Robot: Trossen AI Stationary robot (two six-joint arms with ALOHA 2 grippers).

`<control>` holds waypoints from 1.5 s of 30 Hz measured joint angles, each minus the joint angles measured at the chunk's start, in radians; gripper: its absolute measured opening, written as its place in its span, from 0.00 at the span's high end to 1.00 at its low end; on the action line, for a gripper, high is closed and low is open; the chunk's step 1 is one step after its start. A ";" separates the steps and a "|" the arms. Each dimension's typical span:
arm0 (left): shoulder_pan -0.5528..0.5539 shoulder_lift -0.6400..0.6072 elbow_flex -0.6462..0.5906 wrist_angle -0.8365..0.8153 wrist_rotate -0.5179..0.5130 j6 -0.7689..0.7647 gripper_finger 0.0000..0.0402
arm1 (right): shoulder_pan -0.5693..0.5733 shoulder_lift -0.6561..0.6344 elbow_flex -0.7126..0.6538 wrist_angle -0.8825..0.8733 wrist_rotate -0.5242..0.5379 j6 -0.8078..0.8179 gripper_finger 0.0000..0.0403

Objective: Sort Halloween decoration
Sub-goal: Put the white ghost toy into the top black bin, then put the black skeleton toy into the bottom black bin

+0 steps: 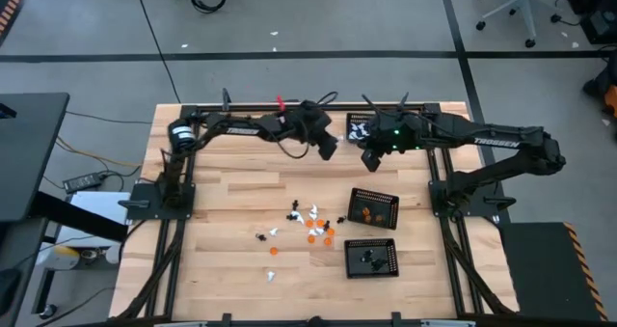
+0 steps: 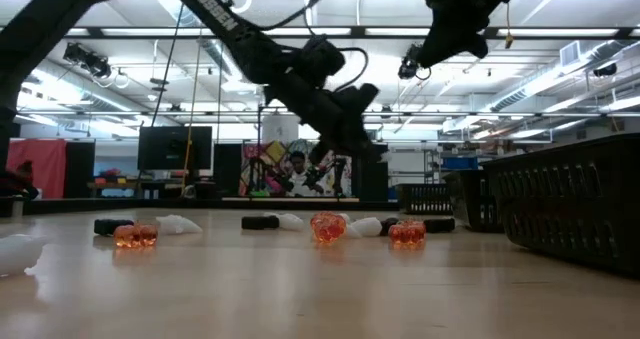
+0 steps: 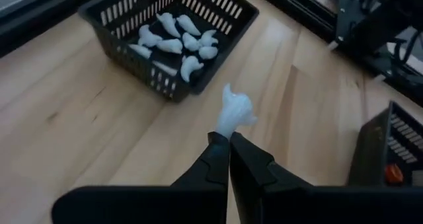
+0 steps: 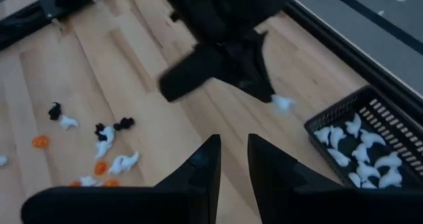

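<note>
Left fingers point(image 3: 228, 145) pinch a white figure point(image 3: 234, 112); right fingers point(image 4: 232, 151) slightly parted, empty.

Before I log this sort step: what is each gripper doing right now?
Left gripper: shut on a white figure.
Right gripper: open, holding nothing.

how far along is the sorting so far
Partly done. The tray of white figures already holds several, and the other two trays hold a few pieces. In hand: the left gripper is shut on a white figure near that tray. Left: a loose pile of white, orange and black figures on the table; right gripper empty.
</note>
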 joint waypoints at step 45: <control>0.009 0.456 0.846 -0.444 -0.070 0.201 0.71 | 0.328 -0.103 -0.001 -0.046 0.221 0.177 0.80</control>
